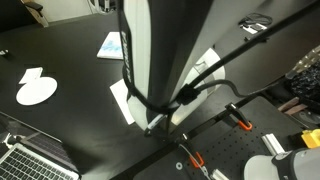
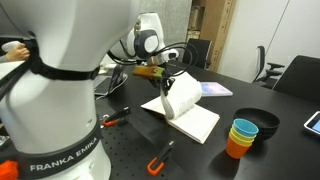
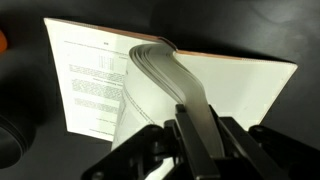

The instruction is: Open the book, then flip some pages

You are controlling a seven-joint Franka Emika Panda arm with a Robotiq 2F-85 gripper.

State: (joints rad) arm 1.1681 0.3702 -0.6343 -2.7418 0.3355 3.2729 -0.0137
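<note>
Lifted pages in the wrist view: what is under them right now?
The hand pinches a sheaf of pages curled up off the open book. Beneath lie a printed page and a white one; the strip near the spine is covered.

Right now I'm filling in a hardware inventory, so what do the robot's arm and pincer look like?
The arm is glossy white with rounded segments and black joint bands; white FRANKA EMIKA lettering runs round a black band on its base. Black cables loop beside the wrist. The pincer is black.
</note>
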